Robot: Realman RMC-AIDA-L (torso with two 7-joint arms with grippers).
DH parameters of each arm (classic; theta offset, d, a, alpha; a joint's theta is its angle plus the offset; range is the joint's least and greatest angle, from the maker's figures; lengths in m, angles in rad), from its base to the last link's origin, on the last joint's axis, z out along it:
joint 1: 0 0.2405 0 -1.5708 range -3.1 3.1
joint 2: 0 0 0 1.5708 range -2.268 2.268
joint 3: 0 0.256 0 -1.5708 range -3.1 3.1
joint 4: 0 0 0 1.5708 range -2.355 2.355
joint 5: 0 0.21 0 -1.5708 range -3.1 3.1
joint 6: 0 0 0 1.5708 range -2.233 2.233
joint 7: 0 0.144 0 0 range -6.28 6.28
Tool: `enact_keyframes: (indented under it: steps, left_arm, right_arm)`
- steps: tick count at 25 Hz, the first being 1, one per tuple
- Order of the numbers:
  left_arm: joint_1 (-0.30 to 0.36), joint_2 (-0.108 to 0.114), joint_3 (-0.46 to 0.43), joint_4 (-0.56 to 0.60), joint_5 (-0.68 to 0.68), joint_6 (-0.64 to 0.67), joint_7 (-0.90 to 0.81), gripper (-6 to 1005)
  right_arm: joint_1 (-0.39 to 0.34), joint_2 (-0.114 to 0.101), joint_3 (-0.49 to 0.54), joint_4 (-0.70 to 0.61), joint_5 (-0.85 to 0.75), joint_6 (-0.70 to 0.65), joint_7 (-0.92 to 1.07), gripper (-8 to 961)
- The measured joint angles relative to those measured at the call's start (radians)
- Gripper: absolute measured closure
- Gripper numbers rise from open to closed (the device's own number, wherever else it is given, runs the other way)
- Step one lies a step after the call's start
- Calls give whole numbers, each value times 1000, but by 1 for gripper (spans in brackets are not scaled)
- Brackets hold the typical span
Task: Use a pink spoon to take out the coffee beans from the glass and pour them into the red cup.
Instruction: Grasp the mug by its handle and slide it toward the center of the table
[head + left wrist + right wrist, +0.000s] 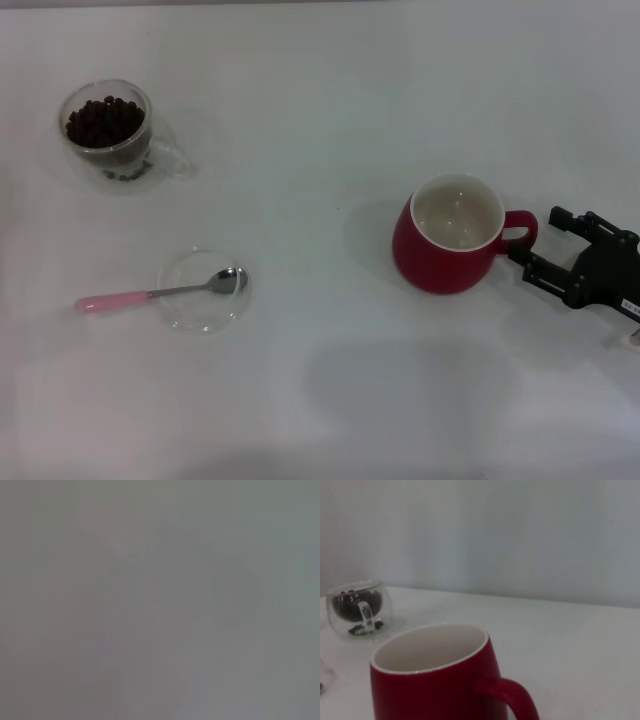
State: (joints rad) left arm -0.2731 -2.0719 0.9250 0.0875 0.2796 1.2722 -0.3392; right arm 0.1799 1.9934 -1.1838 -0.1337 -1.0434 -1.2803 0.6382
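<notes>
Currently right hand (pixel 540 243) sits beside red cup (pixel 452 247) handle, fingers spread, holding nothing. Pink spoon (pixel 160 292) rests across clear dish (pixel 190 312); coffee beans (pixel 104 121) fill glass (pixel 112 133), far left on worktop (pixel 320 120).

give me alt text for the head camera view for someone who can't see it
On a white table, the right tool sits open beside the handle of an empty red cup. At far left is a glass of coffee beans; nearer, a pink spoon rests its bowl in a clear dish.
</notes>
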Motion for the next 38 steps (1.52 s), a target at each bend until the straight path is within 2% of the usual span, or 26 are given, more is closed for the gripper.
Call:
enact_keyframes:
  steps: [8, 13, 29, 32, 38]
  left_arm:
    - [5, 0, 2, 0, 0, 0, 0, 259]
    - [6, 2, 2, 0, 0, 1, 1, 258]
    - [8, 3, 1, 2, 0, 1, 16, 258]
    - [8, 3, 1, 2, 0, 1, 16, 258]
    - [8, 3, 1, 2, 0, 1, 16, 258]
  right_arm:
    - [-9, 15, 38, -3, 0, -15, -34, 162]
    - [-9, 16, 41, -2, 0, -45, -40, 159]
    - [0, 17, 38, 4, 14, -36, -70, 330]
    - [3, 19, 33, 4, 14, -37, -76, 508]
    - [6, 20, 30, 6, 6, -47, -86, 597]
